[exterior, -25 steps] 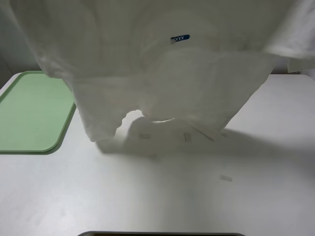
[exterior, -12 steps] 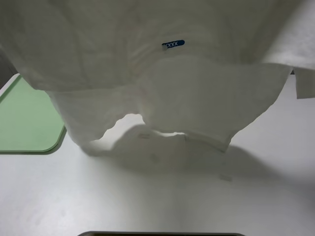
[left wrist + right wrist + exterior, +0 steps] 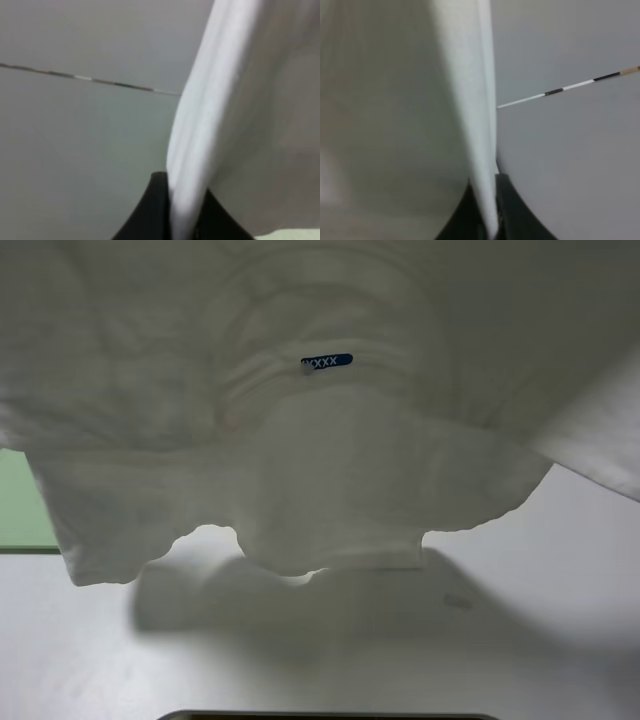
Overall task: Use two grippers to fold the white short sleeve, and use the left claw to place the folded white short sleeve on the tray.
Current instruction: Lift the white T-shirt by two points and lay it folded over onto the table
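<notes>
The white short sleeve [image 3: 320,440] hangs in the air close to the high camera and fills most of that view, its blue neck label [image 3: 327,362] showing near the middle. Its lower edge dangles above the white table. My left gripper [image 3: 181,210] is shut on a fold of the white short sleeve [image 3: 210,125], the cloth rising from between its black fingers. The right gripper [image 3: 490,210] is likewise shut on an edge of the white short sleeve [image 3: 465,100]. In the high view both arms are hidden behind the cloth. Only a sliver of the green tray [image 3: 22,502] shows at the left.
The white table [image 3: 300,660] lies below with the shirt's shadow on it. A small white tape strip [image 3: 457,601] lies on the table at the right. A dark edge [image 3: 325,716] runs along the bottom of the high view.
The shirt has been carried toward the camera and hangs lower in the high view, now covering nearly all of the tray. The neck label has shifted down and left.
</notes>
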You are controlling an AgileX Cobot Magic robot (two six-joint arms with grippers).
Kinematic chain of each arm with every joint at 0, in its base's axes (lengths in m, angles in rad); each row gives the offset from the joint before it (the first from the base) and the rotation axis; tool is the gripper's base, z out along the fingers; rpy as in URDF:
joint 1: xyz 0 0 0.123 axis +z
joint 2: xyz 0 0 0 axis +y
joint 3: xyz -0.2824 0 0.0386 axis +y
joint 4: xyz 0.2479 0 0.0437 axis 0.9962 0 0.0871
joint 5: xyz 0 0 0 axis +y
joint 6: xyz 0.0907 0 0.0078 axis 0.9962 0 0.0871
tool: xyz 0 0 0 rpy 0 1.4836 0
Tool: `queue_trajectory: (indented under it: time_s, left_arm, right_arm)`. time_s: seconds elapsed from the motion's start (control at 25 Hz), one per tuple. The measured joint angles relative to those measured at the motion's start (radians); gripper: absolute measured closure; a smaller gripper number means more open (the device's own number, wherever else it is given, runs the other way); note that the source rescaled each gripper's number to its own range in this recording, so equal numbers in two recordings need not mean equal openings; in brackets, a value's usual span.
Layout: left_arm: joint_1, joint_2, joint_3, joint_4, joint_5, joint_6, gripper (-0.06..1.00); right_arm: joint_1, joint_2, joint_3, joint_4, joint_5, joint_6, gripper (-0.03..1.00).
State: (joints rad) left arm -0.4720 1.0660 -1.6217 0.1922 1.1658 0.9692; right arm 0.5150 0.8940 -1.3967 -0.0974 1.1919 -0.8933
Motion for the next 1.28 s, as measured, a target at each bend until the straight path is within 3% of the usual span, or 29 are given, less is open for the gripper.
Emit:
queue_trajectory:
  time_s: [0.32,0.64,0.92,1.28]
  left_arm:
    - [0.000,-0.060,0.080,-0.017,0.000,-0.025,0.94]
    - [0.000,-0.212,0.300,-0.076,0.000,-0.070,0.94]
    - [0.000,-0.283,0.319,-0.088,0.000,-0.120,0.94]
    - [0.000,-0.318,0.347,-0.118,0.000,-0.169,0.94]
  right_arm:
    - [0.000,-0.072,0.034,0.064,0.000,0.036,0.97]
    - [0.000,-0.126,0.084,0.097,0.004,0.095,0.97]
    - [0.000,-0.143,0.095,0.117,0.005,0.115,0.97]
    - [0.000,-0.232,0.104,0.150,0.007,0.240,0.97]
